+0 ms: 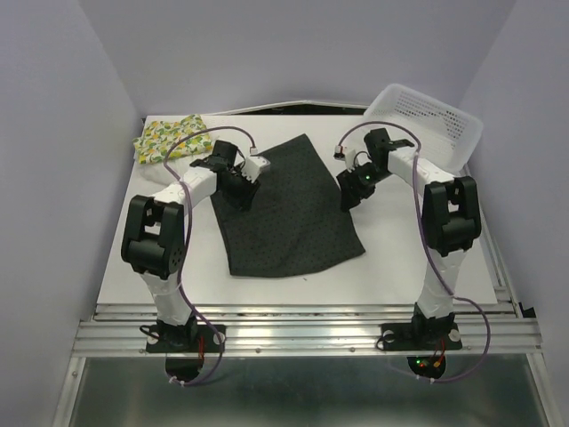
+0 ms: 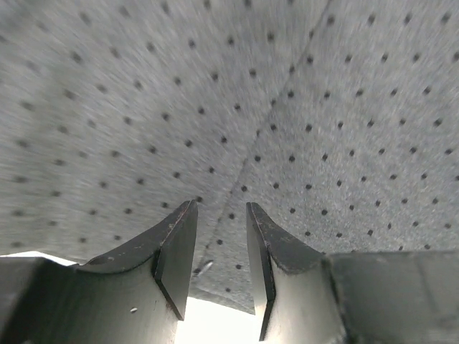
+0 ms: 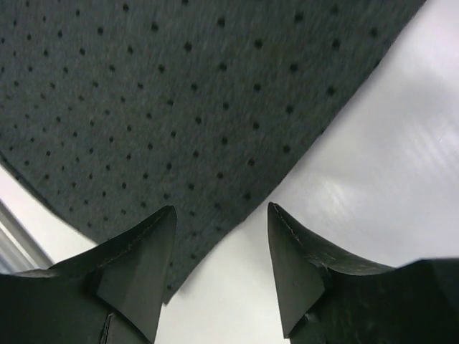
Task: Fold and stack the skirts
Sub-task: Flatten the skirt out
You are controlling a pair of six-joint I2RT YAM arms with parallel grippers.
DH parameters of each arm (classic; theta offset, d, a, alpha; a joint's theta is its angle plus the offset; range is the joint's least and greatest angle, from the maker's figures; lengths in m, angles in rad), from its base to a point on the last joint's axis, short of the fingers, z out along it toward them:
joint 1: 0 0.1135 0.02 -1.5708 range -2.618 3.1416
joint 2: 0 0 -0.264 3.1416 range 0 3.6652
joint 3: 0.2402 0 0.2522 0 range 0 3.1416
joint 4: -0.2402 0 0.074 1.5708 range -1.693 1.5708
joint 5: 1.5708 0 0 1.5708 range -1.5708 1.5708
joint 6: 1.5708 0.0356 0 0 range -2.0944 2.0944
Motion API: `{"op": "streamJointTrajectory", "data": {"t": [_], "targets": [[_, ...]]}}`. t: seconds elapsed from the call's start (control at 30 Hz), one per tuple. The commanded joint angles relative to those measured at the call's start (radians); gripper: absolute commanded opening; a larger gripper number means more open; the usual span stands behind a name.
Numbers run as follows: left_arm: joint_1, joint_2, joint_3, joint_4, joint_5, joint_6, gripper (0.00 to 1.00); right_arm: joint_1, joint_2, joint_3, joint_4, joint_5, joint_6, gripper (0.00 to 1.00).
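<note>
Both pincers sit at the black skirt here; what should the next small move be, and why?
Probably lower both and close on the side edges to start a fold. The black dotted cloth skirt lies spread flat on the white table; the left pincer and right pincer are both open, the left one's fingertips over the cloth inside its left edge, a skirt edge at the right one's, nothing gripped.

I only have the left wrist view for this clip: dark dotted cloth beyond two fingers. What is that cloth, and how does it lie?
Observer: It is the black skirt, spread flat in the middle of the table.
Reviewer: Where is the other arm?
Observer: The right gripper is open at the skirt's right edge, one finger over cloth and one over bare table.
Reviewer: Is anything folded?
Observer: A lemon-print skirt lies folded at the far left corner.
</note>
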Motion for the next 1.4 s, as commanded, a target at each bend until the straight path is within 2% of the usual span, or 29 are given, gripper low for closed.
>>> {"op": "streamJointTrajectory", "data": {"t": [0.0,0.2,0.33,0.37,0.5,0.67,0.73,0.9,1.0,1.03,1.2,1.23,1.37], "targets": [[-0.017,-0.006,-0.042,0.008,0.021,0.002,0.44,0.055,0.048,0.095,0.124,0.010,0.035,0.59],[-0.075,0.044,-0.073,0.040,-0.006,-0.018,0.44,0.106,0.138,0.071,0.144,0.033,-0.007,0.59],[-0.133,0.101,-0.056,0.060,-0.006,-0.032,0.43,0.106,0.135,-0.063,0.094,0.116,-0.107,0.55],[-0.142,0.109,-0.052,0.071,-0.005,-0.038,0.43,0.106,0.123,-0.140,0.090,0.141,-0.144,0.54],[-0.176,0.130,-0.032,0.079,0.047,-0.056,0.43,0.106,0.004,-0.309,0.066,0.216,-0.219,0.52],[-0.239,0.087,-0.059,0.042,0.122,-0.038,0.42,0.106,-0.093,-0.370,-0.159,0.124,-0.354,0.50],[-0.242,0.064,-0.066,0.025,0.156,-0.029,0.42,0.106,-0.121,-0.354,-0.205,0.066,-0.377,0.53],[-0.233,-0.014,0.028,-0.058,0.173,0.013,0.45,0.106,-0.142,-0.166,-0.212,0.034,-0.360,0.59],[-0.213,-0.026,0.153,-0.140,0.213,0.078,0.48,0.057,-0.077,0.067,-0.222,0.001,-0.331,0.62],[-0.190,-0.013,0.193,-0.163,0.222,0.092,0.49,0.030,-0.055,0.192,-0.221,-0.002,-0.305,0.63],[-0.095,0.105,0.469,-0.243,0.253,0.129,0.50,-0.018,0.127,0.484,-0.077,0.075,-0.218,0.65],[-0.081,0.130,0.508,-0.249,0.250,0.129,0.56,-0.027,0.152,0.514,-0.045,0.090,-0.208,0.64],[-0.031,0.242,0.612,-0.178,0.216,0.070,0.57,-0.037,0.250,0.594,0.140,0.161,-0.192,0.63]]}}
